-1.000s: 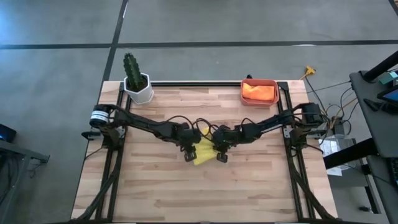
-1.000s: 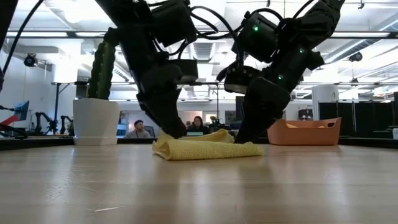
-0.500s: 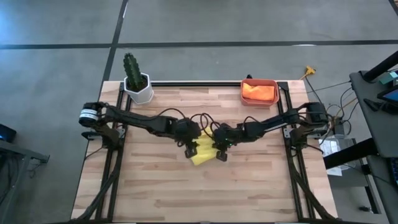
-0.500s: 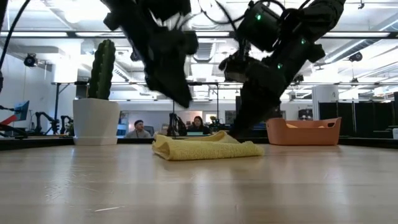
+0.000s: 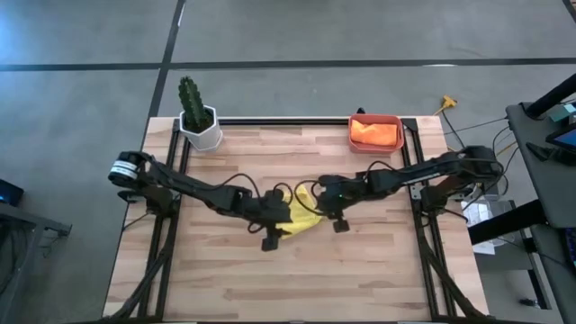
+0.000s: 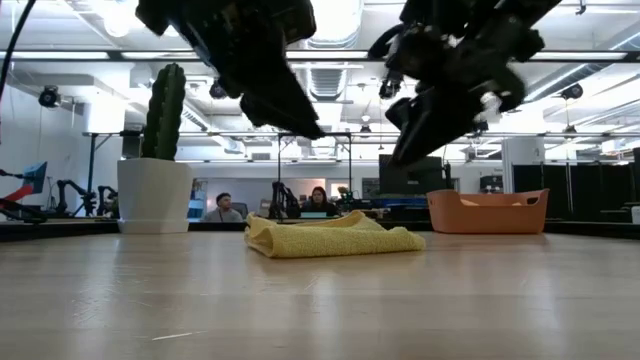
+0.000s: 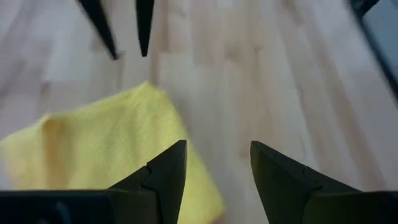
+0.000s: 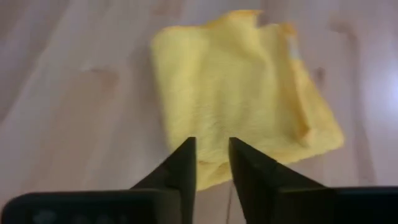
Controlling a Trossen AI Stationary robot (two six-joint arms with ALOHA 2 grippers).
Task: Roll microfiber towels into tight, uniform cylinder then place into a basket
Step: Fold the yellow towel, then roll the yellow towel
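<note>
Because both the left gripper (image 7: 214, 171) and the right gripper (image 8: 211, 162) hung above the folded yellow towel (image 5: 301, 216) at mid-table with jaws apart and empty, the loose fold risked springing open unrolled.

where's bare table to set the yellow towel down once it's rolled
The near half of the wooden table in front of both arms is bare, as is the strip between the cactus pot and basket. The middle is crowded: yellow towel, left gripper, right gripper.
</note>
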